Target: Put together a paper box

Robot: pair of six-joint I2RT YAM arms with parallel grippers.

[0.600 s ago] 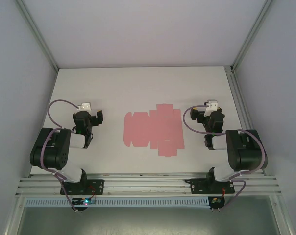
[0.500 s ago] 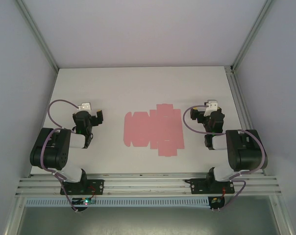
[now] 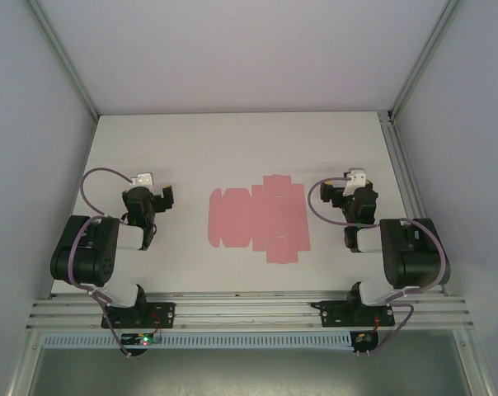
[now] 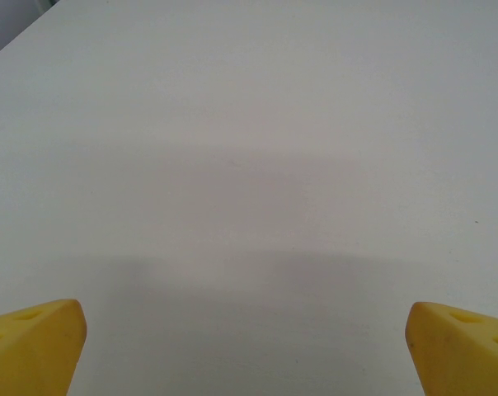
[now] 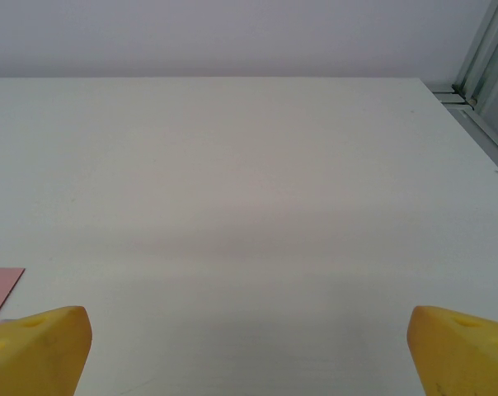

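Plain pink paper box [image 3: 257, 217], white table [image 3: 232, 148]

A: What is that pink sheet made of?
B: The pale-pink die-cut paper box [image 3: 257, 216] is thin card, matt and smooth.
A: And beneath it?
B: A white worktop [image 3: 232, 148], matt, smooth, barely any sheen.
A: Your own parts?
B: My left claw [image 4: 247, 351] and right claw [image 5: 249, 355] end in yellow plastic fingertips [image 4: 35, 345], dull, slightly grainy. My rounded arm shells [image 3: 84, 252] are matt black plastic.
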